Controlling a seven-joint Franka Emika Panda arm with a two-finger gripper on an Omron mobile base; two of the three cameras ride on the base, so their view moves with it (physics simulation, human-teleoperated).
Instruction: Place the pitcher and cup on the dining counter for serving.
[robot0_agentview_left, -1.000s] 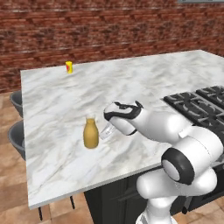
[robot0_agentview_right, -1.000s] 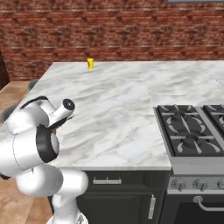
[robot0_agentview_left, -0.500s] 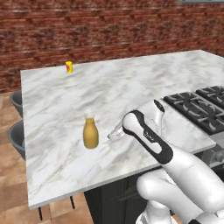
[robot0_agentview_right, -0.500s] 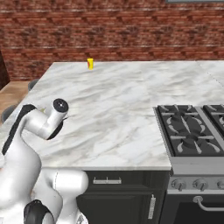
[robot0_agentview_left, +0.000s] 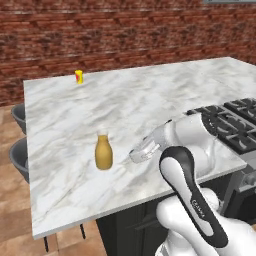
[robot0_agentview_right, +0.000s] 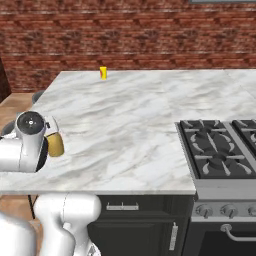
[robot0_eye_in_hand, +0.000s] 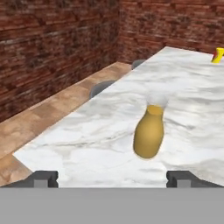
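The pitcher (robot0_eye_in_hand: 149, 133) is standing upright near the table's (robot0_agentview_left: 150, 100) left edge. The hand (robot0_eye_in_hand: 112, 178) is waiting open, empty. Rigid, likely smooth: grip the rounded body, not the neck.

A red-brown brick wall (robot0_agentview_left: 125, 35) runs across the far side of the room. A black gas cooktop (robot0_agentview_right: 220, 147) with dark grates sits at the right, and below it a row of knobs (robot0_agentview_right: 220, 210) and an oven handle (robot0_agentview_right: 240, 235) are on the near front. Black cabinets (robot0_agentview_right: 140, 225) with small metal handles stand to the left of it. At the far left, two grey round stools (robot0_agentview_left: 20, 137) stand on a brown tiled floor (robot0_agentview_left: 12, 215).
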